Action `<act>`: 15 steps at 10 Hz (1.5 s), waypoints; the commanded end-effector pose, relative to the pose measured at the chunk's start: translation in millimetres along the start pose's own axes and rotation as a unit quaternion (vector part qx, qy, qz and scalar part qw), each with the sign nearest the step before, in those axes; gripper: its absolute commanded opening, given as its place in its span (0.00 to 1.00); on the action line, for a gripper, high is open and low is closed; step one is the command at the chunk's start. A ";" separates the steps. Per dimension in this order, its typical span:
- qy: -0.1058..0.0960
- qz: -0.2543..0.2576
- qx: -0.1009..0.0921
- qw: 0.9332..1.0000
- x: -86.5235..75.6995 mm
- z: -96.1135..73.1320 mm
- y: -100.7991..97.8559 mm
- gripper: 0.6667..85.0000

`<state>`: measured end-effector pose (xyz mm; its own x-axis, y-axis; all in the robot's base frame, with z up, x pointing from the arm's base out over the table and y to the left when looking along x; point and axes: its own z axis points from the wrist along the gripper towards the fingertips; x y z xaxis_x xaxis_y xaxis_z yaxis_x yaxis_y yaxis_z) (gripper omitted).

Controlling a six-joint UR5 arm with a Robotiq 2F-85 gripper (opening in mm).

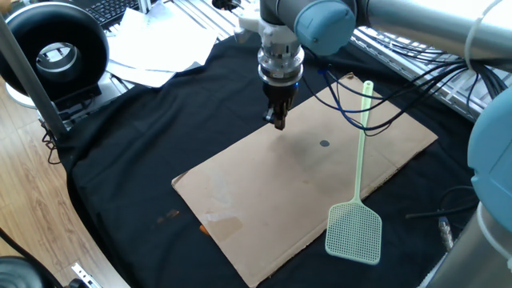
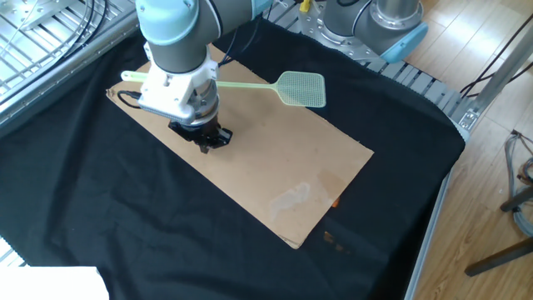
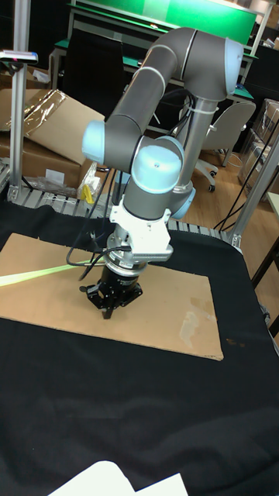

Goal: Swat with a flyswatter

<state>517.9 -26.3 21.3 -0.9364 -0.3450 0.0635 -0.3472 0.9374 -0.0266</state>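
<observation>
Black cloth covers the surface, and a flat sheet of cardboard lies on it under the arm. One fixed view alone shows the black ring-shaped device well beyond the hand; the tall fixed view alone takes in the room behind, with cardboard boxes and an office chair. That tall view catches only a pale green sliver of the flyswatter's handle, while both other views show the whole tool.

The arm reaches down with its wrist vertical, so the hand points straight at the cardboard near one long edge, its tips just above or on the sheet. Its fingers are drawn together with nothing between them.

The flyswatter lies flat on the cardboard, apart from the hand. It is pale green, with a long thin straight handle and a squarish perforated head that overhangs the cardboard's edge onto the cloth.
</observation>
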 end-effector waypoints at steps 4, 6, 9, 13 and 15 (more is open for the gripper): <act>-0.014 -0.017 -0.002 1.000 -6.2 4.2 -1.1 0.01; -0.004 -0.021 0.009 1.000 -1.1 4.2 -6.8 0.02; -0.010 -0.011 0.031 0.999 -4.1 3.7 -18.2 0.01; -0.033 -0.028 0.015 0.999 -16.2 3.6 -9.5 0.08; -0.046 -0.048 0.004 0.998 -8.1 3.8 -24.4 0.28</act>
<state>534.3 -36.5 16.4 -0.9115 -0.4113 0.0015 -0.4107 0.9098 -0.0595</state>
